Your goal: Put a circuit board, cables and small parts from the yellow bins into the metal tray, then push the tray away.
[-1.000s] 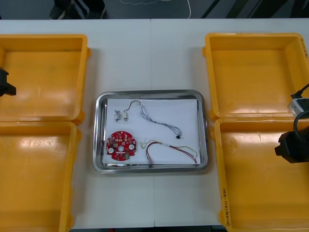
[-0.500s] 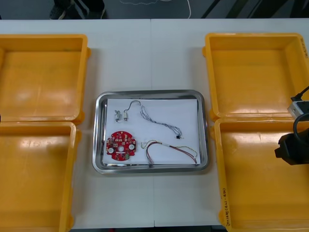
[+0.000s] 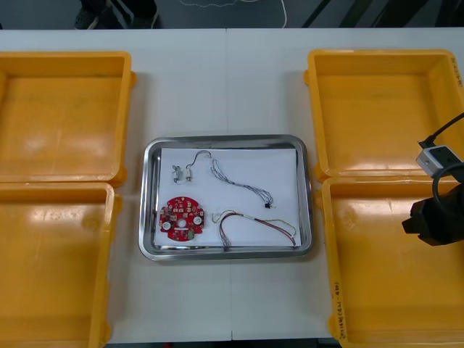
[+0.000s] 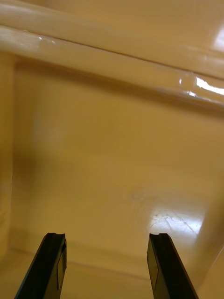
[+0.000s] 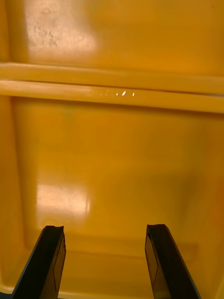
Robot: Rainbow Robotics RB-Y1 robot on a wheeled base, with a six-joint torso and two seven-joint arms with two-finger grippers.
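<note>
The metal tray (image 3: 149, 194), white inside, sits mid-table between the yellow bins. In it lie a round red circuit board (image 3: 181, 218), small metal parts (image 3: 181, 172), a twisted blue and white cable (image 3: 239, 183) and a red and yellow cable (image 3: 257, 225). My right arm (image 3: 435, 217) hangs over the near right bin (image 3: 384, 283). Its gripper (image 4: 107, 239) is open above that bin's bare floor (image 4: 116, 163), holding nothing. My left gripper (image 5: 103, 231) is also open with nothing between its fingers, over a bare bin floor (image 5: 112, 163).
Two bins stand at the left, far (image 3: 61, 116) and near (image 3: 51, 261), and another at the far right (image 3: 384, 109); all look bare inside. Bare table lies beyond the tray towards the far edge (image 3: 225, 80). A bin rim (image 5: 112, 86) crosses ahead of the left fingers.
The left arm has drawn back past the left edge of the front view. The right arm has moved a little left, farther over the near right bin. The tray's contents are unmoved.
</note>
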